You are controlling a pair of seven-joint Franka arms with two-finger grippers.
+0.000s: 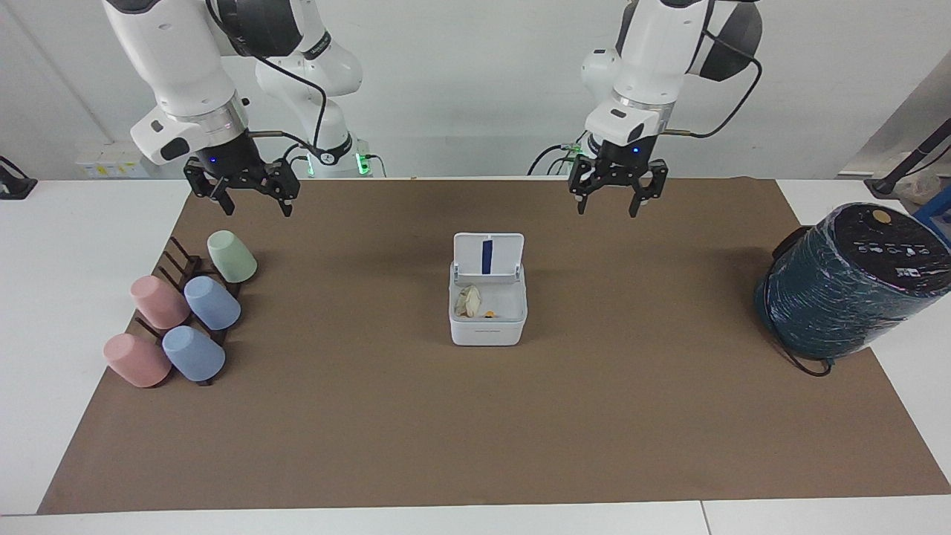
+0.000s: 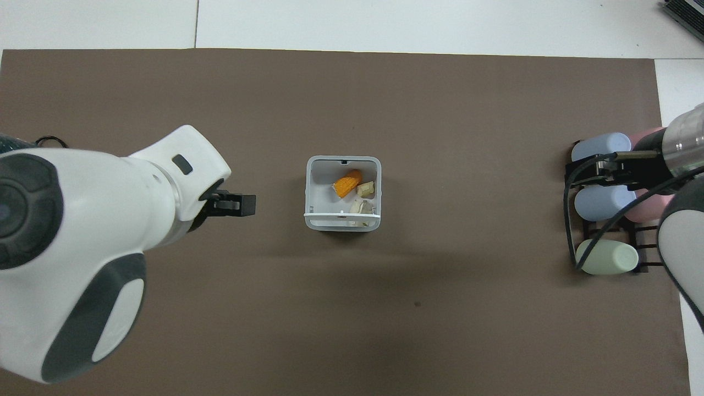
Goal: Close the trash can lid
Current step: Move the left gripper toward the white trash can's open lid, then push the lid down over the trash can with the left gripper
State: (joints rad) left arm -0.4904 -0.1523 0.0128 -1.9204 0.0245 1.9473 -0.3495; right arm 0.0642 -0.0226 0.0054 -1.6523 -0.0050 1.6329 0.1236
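Note:
The white trash can (image 1: 487, 333) stands in the middle of the brown mat, also seen in the overhead view (image 2: 311, 190). Its lid (image 1: 488, 255) stands upright on the side nearer the robots, with the blue strip showing, and appears edge-on from above (image 2: 342, 216). An orange piece (image 2: 347, 183) and pale scraps lie inside. My left gripper (image 1: 608, 211) is open and empty, up in the air over bare mat beside the can toward the left arm's end (image 2: 235, 204). My right gripper (image 1: 256, 212) is open and empty, waiting over the cup rack.
A dark rack (image 1: 182, 264) holding several pastel cups lies at the right arm's end of the mat. A large dark teal wrapped cylinder (image 1: 847, 286) stands at the left arm's end. In the overhead view the left arm's white body (image 2: 82, 247) covers that end.

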